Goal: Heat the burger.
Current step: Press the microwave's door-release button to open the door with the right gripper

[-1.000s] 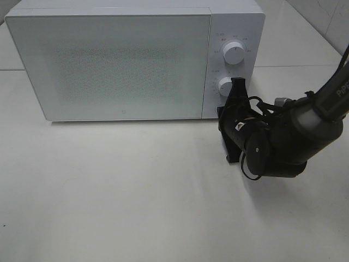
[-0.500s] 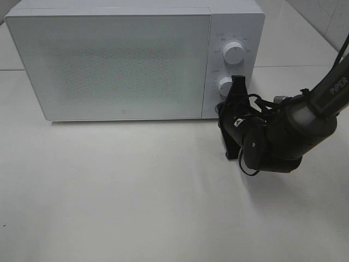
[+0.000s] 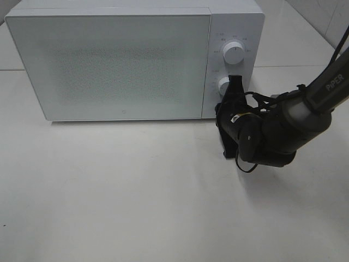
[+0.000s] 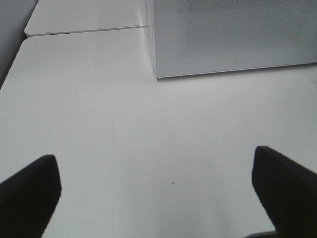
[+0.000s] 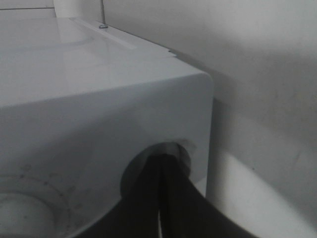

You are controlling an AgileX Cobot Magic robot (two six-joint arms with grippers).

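From the high view, my right pincer (image 3: 234, 86) stands at the lower dial (image 3: 223, 85) of the microwave (image 3: 109, 60), whose door is closed; the burger cannot be seen. From the left wrist view, my left pincer (image 4: 158, 198) hangs wide open above the tabletop (image 4: 148, 129). From the right wrist view, the right pincer's fingers are pressed together, their tips at that dial.

Smooth white casing, matt black gripper
The microwave (image 3: 234, 22) has a smooth white shell with a soft sheen. Its door (image 3: 109, 65) is finely speckled, and the knobs (image 3: 234, 53) at its three o'clock are glossy white. The table (image 3: 136, 196) is matt white and the right gripper (image 3: 235, 83) matt black.
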